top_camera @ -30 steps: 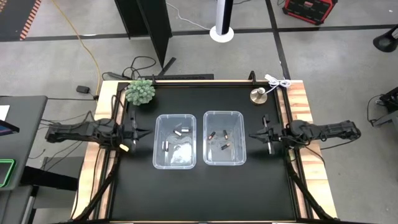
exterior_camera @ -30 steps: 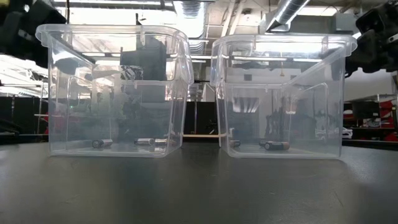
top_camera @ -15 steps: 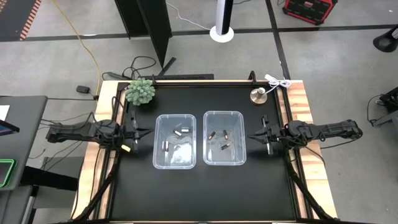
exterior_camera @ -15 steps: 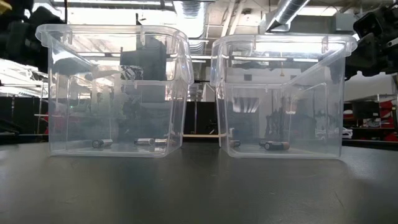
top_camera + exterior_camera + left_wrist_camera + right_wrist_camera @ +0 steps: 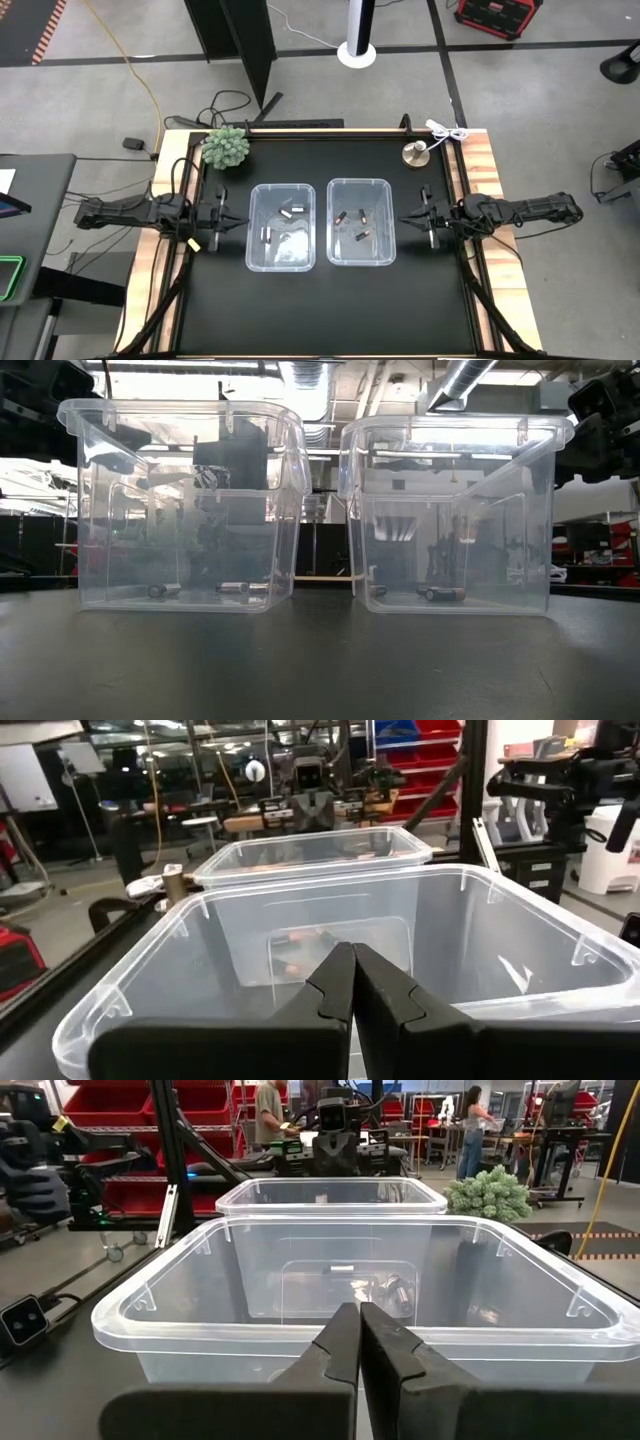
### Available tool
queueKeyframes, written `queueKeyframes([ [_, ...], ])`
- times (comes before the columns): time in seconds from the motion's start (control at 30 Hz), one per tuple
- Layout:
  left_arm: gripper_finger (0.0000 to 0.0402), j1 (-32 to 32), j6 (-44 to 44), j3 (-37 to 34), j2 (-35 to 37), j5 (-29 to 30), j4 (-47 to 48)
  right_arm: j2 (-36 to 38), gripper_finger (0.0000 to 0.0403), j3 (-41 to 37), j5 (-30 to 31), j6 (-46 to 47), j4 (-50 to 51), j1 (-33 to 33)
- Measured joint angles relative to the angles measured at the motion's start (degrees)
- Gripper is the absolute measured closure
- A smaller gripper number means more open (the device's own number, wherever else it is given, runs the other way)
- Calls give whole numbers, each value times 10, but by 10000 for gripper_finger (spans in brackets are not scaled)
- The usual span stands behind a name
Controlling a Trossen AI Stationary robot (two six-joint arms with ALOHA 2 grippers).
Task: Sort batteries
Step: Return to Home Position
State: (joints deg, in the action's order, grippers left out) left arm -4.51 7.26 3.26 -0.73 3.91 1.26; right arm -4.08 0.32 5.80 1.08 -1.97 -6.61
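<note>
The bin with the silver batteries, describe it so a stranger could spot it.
On the black table, find the green plant at one corner. The left bin is the clear one nearer it. Its batteries are silvery-white; the right bin holds dark cells with copper ends.

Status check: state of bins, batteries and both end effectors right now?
Left bin: upright, no lid, holds silver batteries lying flat.
Right bin: upright, no lid, holds dark batteries lying flat.
Left end effector: shut, empty, outside the left bin.
Right end effector: shut, empty, outside the right bin.
</note>
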Motion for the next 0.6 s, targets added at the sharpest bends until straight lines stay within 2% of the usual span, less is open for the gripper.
queueKeyframes([
  [0.23, 401, 0, 30, 0, 0, -2, -37, 0, 376, 0, 0, 0, 0, 0],
  [0.4, 401, 0, 34, -25, 0, -2, -120, 0, 376, 0, 0, 0, 0, 0],
  [0.6, 401, 0, 11, -26, 1, 5, -75, 0, 376, 0, 0, 0, 0, 0],
])
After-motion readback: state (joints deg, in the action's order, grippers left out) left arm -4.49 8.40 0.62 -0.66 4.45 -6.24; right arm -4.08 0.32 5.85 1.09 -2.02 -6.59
